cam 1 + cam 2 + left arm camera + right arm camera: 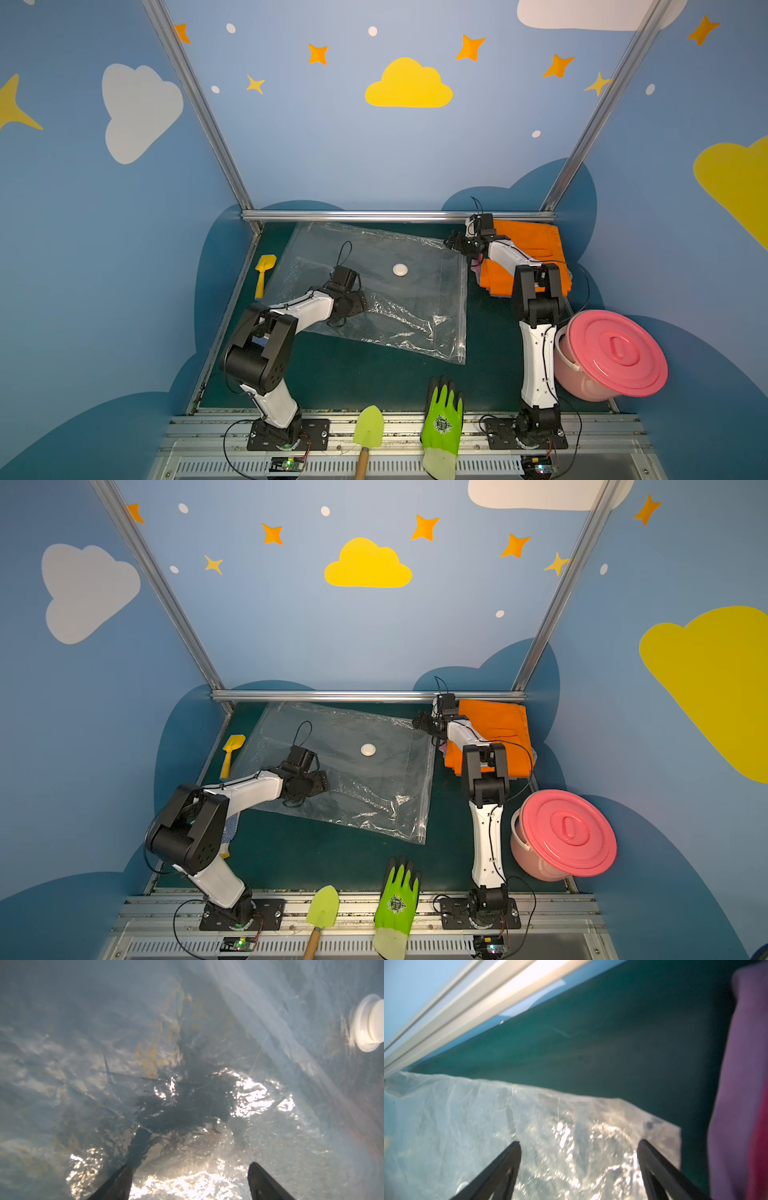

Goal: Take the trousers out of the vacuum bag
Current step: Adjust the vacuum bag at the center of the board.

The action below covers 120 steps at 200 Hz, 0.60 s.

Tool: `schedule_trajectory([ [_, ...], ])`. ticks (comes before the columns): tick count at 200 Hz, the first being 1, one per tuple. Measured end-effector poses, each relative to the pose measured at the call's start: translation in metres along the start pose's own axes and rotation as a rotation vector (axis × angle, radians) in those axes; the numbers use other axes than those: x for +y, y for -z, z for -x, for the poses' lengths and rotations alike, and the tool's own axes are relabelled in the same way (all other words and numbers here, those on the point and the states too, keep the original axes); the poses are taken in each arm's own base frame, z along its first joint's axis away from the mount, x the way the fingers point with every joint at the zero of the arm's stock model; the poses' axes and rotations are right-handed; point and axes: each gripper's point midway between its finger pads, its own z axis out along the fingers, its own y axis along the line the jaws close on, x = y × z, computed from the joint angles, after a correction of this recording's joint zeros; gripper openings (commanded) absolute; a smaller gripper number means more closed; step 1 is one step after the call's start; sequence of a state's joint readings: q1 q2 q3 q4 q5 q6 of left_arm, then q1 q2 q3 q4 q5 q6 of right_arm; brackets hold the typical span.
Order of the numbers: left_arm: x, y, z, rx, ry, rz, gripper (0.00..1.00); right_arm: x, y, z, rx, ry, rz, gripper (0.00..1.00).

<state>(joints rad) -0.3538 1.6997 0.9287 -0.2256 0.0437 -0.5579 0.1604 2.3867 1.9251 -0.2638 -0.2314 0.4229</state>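
The green desk [374, 382] is the biggest thing here. The vacuum bag [415, 249] lies flat over its middle and far side, and we see nothing inside it. The trousers [528, 241] sit outside the bag in a pile at the far right corner, just beside the bag's right edge. Orange is on top, and the pile's long way looks far to near.

Our right fingers [455, 243] are nearer. They hang wide apart over the bag's far right corner, with the pile on their right. Our left fingers [357, 305] are wide apart too, low over the bag's near left part, holding nothing.

We think nothing is left to pull out. There is bare desk in front of the bag. The small white valve [400, 269] sits mid-bag.
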Motion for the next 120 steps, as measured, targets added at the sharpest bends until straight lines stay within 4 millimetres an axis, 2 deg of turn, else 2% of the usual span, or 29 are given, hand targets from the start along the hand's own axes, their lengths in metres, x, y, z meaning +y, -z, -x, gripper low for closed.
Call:
schedule_trajectory([
  [23,-0.001,0.0,0.0,0.002,0.0,-0.005,0.88,0.003,0.005,-0.005,0.015,0.001,0.015,0.89],
  [40,-0.002,0.0,-0.001,0.008,-0.002,-0.013,0.89,0.009,0.019,-0.025,0.042,0.004,0.035,0.89],
  [61,-0.005,0.0,-0.001,0.014,-0.001,-0.034,0.89,0.031,0.054,-0.055,0.072,0.026,0.079,0.89],
  [98,-0.015,0.003,-0.001,0.033,-0.004,-0.077,0.89,0.092,0.128,-0.1,0.054,0.132,0.208,0.89],
  [120,-0.025,0.006,0.005,0.026,-0.005,-0.111,0.89,0.107,0.153,-0.14,0.082,0.186,0.243,0.89],
])
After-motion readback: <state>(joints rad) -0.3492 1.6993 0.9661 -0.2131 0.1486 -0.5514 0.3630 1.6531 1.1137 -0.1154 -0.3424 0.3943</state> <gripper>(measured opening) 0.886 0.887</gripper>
